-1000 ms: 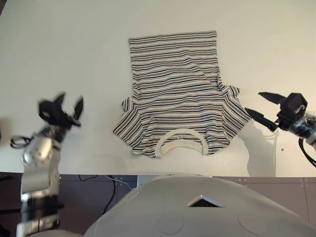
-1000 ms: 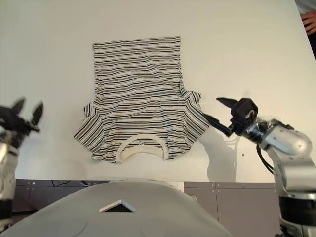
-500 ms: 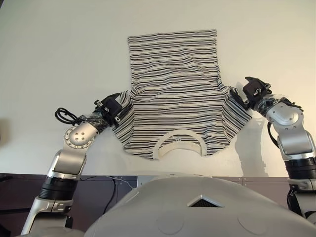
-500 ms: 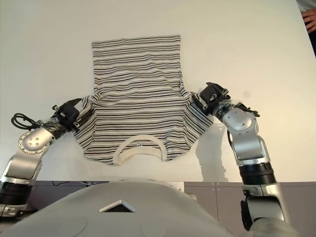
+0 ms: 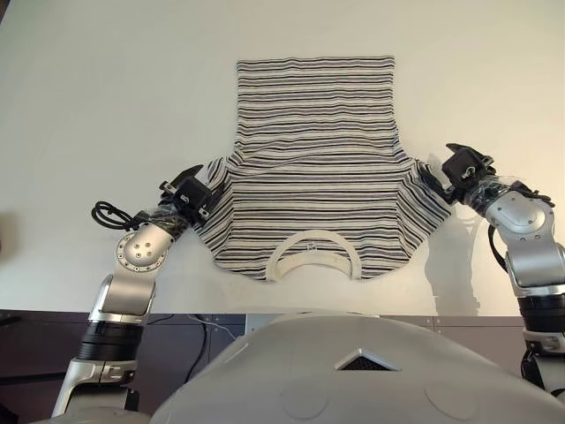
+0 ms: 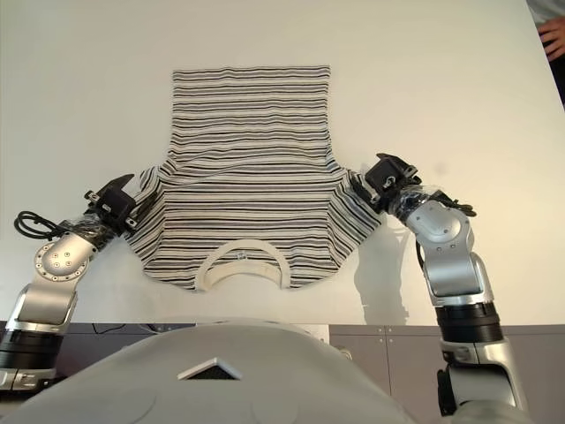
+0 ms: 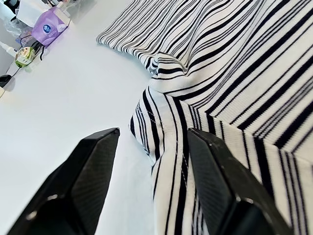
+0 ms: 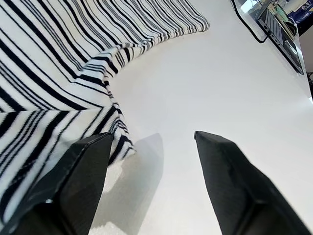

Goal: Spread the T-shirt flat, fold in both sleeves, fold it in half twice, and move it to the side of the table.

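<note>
White tabletop (image 5: 106, 88) carries the black-and-white striped cotton T-shirt (image 5: 313, 168), lying at the middle with its pale ribbed collar (image 5: 313, 256) nearest the robot. Just beyond the collar, a gripper sits at the outer edge of each short sleeve. At the left sleeve (image 5: 216, 177), the left gripper (image 7: 154, 132) has its jaws wide apart, one finger over the cloth and the other over bare table, holding nothing. At the right sleeve (image 5: 424, 190), the right gripper (image 8: 154, 134) is likewise wide open and empty, one finger at the sleeve's edge. Farther off, the body runs to a straight hem (image 5: 315, 62), with cloth bunched at both armpits. The risk, as I judge it, is that closing from here could pinch only the top layer or slip off the edge. That would drag the whole shirt askew instead of folding the sleeve cleanly.
</note>
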Controlling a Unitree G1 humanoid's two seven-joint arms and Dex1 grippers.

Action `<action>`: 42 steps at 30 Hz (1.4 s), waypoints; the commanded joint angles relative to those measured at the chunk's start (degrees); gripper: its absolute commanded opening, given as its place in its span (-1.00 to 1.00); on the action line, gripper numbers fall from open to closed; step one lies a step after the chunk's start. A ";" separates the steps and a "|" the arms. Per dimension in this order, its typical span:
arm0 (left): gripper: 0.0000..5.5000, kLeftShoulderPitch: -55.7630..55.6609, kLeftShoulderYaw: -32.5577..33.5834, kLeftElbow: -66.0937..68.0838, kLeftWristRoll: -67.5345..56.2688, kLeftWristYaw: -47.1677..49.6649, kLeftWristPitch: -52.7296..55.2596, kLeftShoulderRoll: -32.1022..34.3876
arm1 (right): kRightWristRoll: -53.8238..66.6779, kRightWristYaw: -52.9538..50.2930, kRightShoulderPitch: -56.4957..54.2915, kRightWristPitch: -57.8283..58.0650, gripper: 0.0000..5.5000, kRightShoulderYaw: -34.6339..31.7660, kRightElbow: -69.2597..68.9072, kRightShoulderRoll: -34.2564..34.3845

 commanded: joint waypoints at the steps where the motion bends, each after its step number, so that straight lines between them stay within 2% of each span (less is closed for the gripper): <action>1: -0.07 -4.16 3.25 -5.26 -5.62 -2.15 6.34 -1.68 | 7.32 0.03 -12.76 4.35 0.12 -2.13 -2.27 6.14; 3: -0.07 -6.89 4.29 -5.22 -7.57 -2.46 8.58 -2.66 | 4.10 0.41 -18.61 3.67 0.12 2.61 5.73 7.95; 6: -0.07 -8.72 5.01 -4.17 -9.20 -2.95 10.34 -3.52 | -1.51 -0.07 -28.48 1.23 0.12 9.43 25.98 12.57; 9: -0.07 -9.34 5.18 -1.39 -8.02 -2.63 9.49 -3.31 | -6.49 -3.81 -33.95 -2.34 0.12 12.53 47.00 15.56; 11: -0.07 -8.65 5.18 0.61 -6.60 -1.94 8.01 -2.92 | -7.24 -5.21 -33.79 -4.61 0.12 12.28 51.63 15.12; 16: -0.07 -4.57 5.60 3.76 -2.44 1.81 3.87 -4.19 | -6.59 -6.42 -32.14 -7.50 0.12 10.74 52.67 13.70; 19: -0.07 -4.07 6.73 4.08 -1.78 3.75 2.22 -5.24 | -6.68 -6.83 -31.72 -8.98 0.12 10.57 52.13 14.20; 21: -0.07 -3.72 8.24 3.59 -2.12 4.17 0.35 -5.12 | -3.37 -9.86 -31.18 -13.67 0.12 6.42 48.55 15.39; 24: -0.07 -0.79 13.31 2.12 -1.35 4.66 -4.23 -2.55 | 3.55 -13.43 -26.89 -16.51 0.12 -2.15 33.36 16.43; 26: -0.07 1.68 12.35 2.22 1.97 -0.69 -11.10 3.64 | 5.15 -14.59 -20.57 -13.85 0.12 -4.85 20.56 16.22; 28: -0.07 6.29 8.34 4.50 9.60 -7.59 -23.95 13.97 | 5.09 -15.52 -14.12 -10.21 0.12 -4.91 7.38 16.64; 31: -0.07 10.35 7.34 7.34 15.47 -8.37 -33.60 19.15 | 2.57 -17.48 -10.58 -7.31 0.12 -3.68 -1.38 17.55; 37: -0.07 7.25 3.50 15.57 24.57 -6.01 -40.49 22.18 | -0.01 -20.26 -6.98 -5.17 0.12 -3.85 -4.09 18.83; 41: -0.07 0.75 -2.05 17.66 30.88 -2.53 -38.01 17.36 | -0.72 -20.72 -7.52 -4.76 0.12 -2.91 -4.19 19.98; 42: 0.00 0.01 -2.82 17.06 31.84 -1.82 -37.14 16.57 | -0.76 -20.53 -7.39 -4.84 0.12 -2.68 -4.18 20.03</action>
